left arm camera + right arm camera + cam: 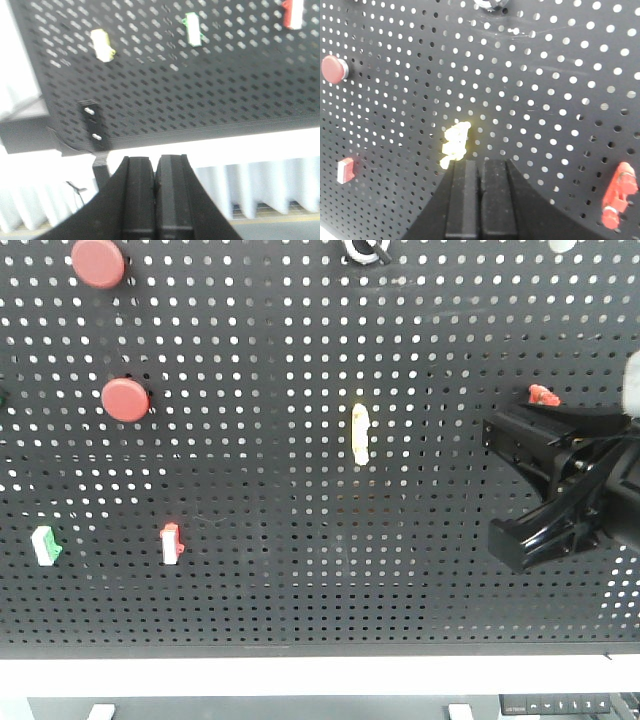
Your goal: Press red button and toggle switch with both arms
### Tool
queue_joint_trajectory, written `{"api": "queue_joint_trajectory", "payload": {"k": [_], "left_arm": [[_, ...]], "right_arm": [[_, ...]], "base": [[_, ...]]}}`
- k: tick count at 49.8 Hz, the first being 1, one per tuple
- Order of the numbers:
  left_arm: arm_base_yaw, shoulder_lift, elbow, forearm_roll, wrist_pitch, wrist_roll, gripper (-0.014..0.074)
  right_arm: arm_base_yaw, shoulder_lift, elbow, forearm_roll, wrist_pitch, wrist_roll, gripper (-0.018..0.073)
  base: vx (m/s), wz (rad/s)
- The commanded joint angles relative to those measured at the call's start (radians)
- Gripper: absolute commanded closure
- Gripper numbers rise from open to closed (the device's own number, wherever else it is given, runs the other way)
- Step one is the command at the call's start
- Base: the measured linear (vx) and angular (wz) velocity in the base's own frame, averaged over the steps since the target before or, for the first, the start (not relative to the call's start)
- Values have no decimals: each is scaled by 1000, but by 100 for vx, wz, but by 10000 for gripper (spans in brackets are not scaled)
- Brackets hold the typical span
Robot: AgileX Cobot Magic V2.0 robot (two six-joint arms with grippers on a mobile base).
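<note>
Right gripper (480, 200) clenched empty, aimed just below yellow switch (454, 145) to poke | left gripper (156, 195) clenched, below pegboard (210, 100) | red button (125, 399) untouched, left of switch

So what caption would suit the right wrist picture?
Closed right hand facing the black pegboard, just below a yellow switch.
</note>
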Motion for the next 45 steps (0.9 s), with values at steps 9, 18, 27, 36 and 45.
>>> {"api": "queue_joint_trajectory", "payload": {"k": [9,18,27,36,45], "left_arm": [[2,-10,36,5,-53,-8,595],[2,-9,36,5,-52,-8,595],[2,-9,36,5,-52,-7,595],[2,-9,36,5,-52,-7,595],[2,-9,36,5,-52,-7,595]], "right_arm": [[-4,-14,-29,-9,-76,-2,563],[-4,-14,-29,-9,-75,-2,563],[-4,-14,-29,-9,-75,-2,563],[-4,-21,-17,-15,-76,-7,563],[-71,-243,190,40,-77,-57,563]], "base": [[0,0],[0,0],[0,0],[0,0],[0,0]]}}
